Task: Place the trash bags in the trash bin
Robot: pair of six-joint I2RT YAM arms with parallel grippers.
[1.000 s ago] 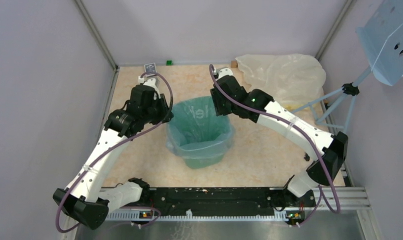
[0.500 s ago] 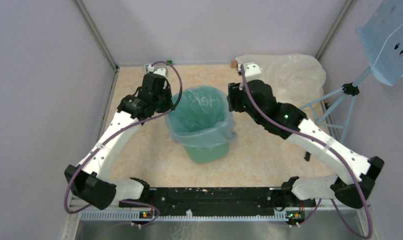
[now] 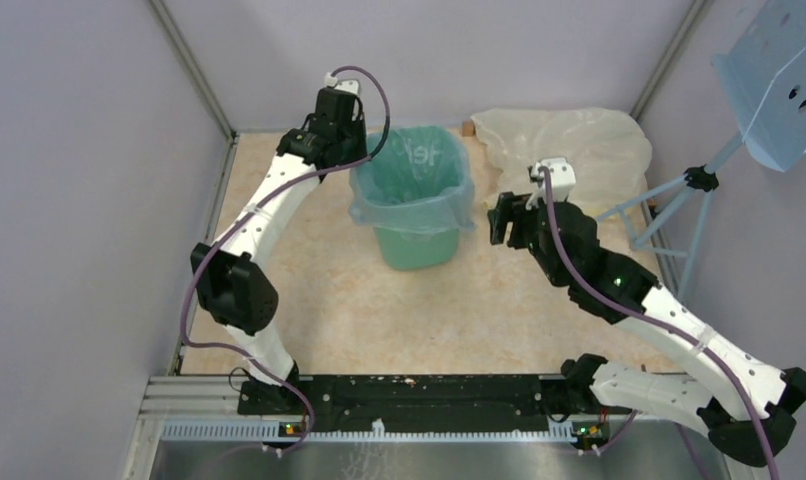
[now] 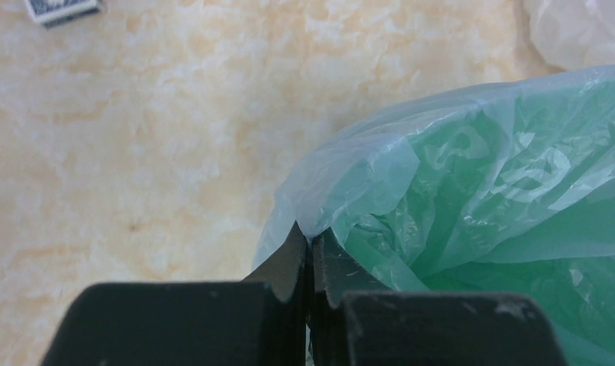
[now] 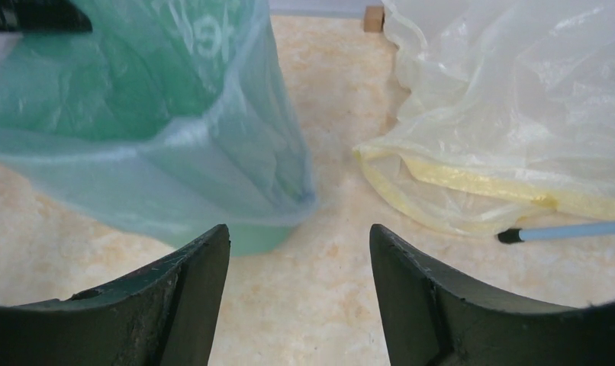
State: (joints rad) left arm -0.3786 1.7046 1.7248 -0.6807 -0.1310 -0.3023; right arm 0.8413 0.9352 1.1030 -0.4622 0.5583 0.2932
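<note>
Bag (image 3: 411,172) lines the bin (image 3: 415,249); left end effector (image 4: 310,252) pinches its edge at the rim, right end effector (image 5: 298,233) stands wide beside the bin, apart.

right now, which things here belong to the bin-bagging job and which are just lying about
In the job: mint-green tapered plastic bin; thin see-through pale blue plastic bag, draped over its rim; left jaws, shut on the bag's edge.
Lying about: cream-yellow translucent plastic bag; small tan wooden block; pale blue perforated panel on a tripod.
</note>
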